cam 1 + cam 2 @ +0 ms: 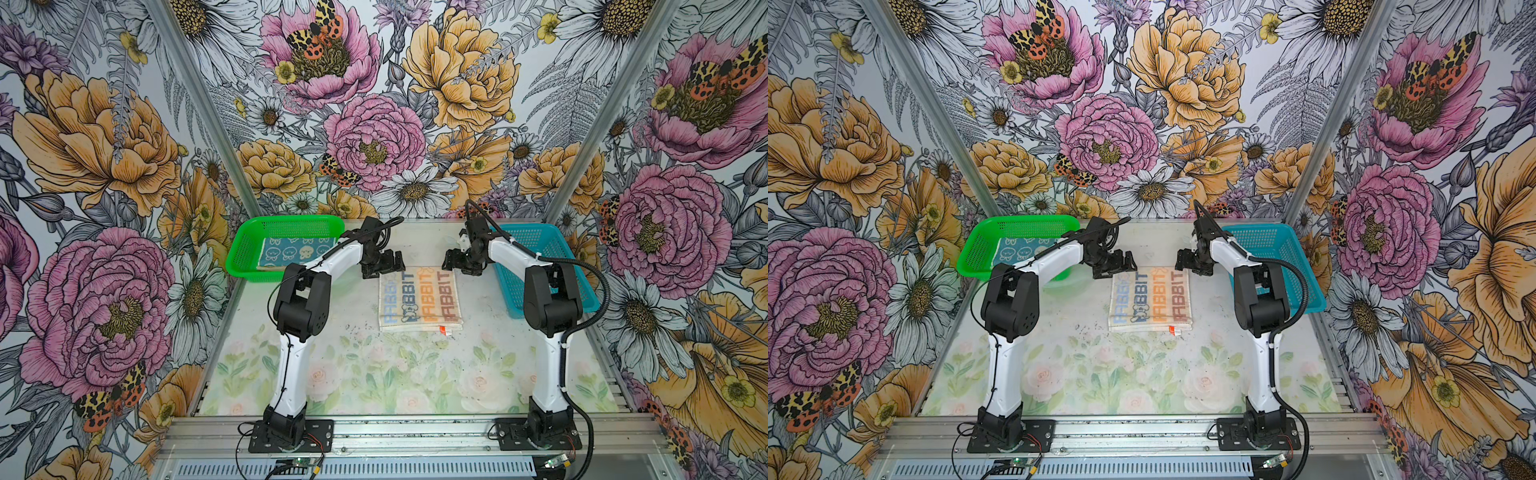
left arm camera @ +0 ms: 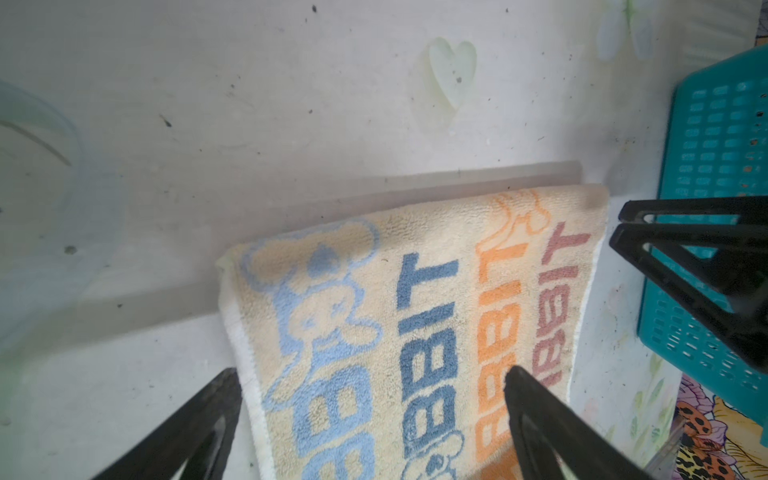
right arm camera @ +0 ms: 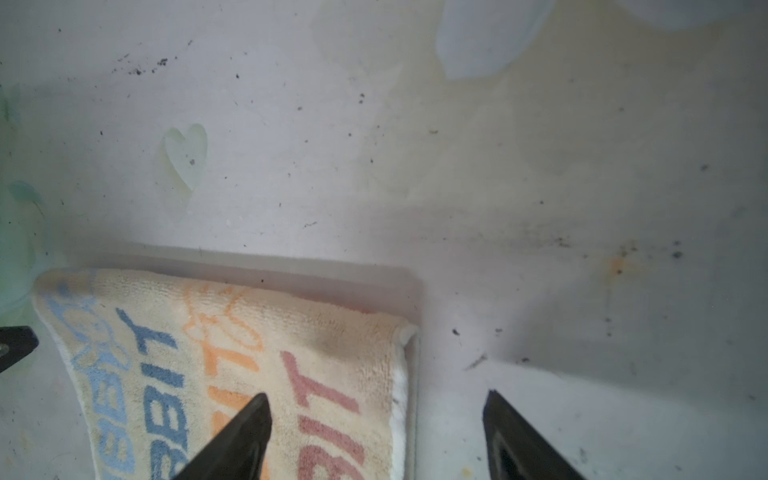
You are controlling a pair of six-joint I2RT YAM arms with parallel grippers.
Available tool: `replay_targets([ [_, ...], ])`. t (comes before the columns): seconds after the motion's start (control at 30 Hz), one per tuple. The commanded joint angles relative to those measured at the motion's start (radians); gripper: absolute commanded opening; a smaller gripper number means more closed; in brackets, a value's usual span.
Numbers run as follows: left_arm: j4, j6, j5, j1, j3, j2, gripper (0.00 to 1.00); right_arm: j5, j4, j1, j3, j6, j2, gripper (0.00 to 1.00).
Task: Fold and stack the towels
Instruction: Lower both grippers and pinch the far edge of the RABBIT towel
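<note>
The striped towel (image 1: 419,299) (image 1: 1150,301) with "RABBIT" lettering lies folded flat in the middle of the table, with a small red tag at its near right corner. My left gripper (image 1: 384,266) (image 1: 1117,266) (image 2: 372,374) hovers open over the towel's far left corner (image 2: 374,311), one finger on each side of the left edge. My right gripper (image 1: 453,262) (image 1: 1185,262) (image 3: 377,395) is open over the far right corner (image 3: 249,353), holding nothing. A teal-blue bunny towel (image 1: 291,251) (image 1: 1023,251) lies folded in the green basket.
The green mesh basket (image 1: 286,220) (image 1: 1017,222) stands at the back left. A blue mesh basket (image 1: 552,266) (image 1: 1283,257) (image 2: 715,145) stands at the back right, close behind my right arm. Flowered walls close in the table on three sides.
</note>
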Motion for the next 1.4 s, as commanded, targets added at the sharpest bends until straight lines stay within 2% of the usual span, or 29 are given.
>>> replay_targets([
  [0.0, -0.018, 0.034, 0.019, 0.013, 0.044, 0.007, 0.99, 0.018, -0.026, 0.000, 0.073, -0.048, 0.044, 0.75],
  [0.43, -0.050, 0.050, 0.006, 0.025, 0.084, 0.032, 0.99, 0.017, -0.061, 0.004, 0.119, -0.083, 0.127, 0.50],
  [0.93, -0.149, 0.151, -0.047, 0.037, 0.198, 0.138, 0.99, 0.026, -0.075, 0.014, 0.129, -0.083, 0.163, 0.04],
  [1.03, -0.167, 0.175, -0.067, 0.038, 0.230, 0.164, 0.97, 0.026, -0.075, 0.014, 0.130, -0.084, 0.162, 0.00],
  [1.2, -0.175, 0.195, -0.073, 0.042, 0.258, 0.196, 0.89, 0.021, -0.076, 0.011, 0.132, -0.084, 0.162, 0.00],
  [1.37, -0.175, 0.206, -0.067, 0.040, 0.279, 0.225, 0.73, 0.016, -0.079, 0.010, 0.134, -0.085, 0.160, 0.00],
])
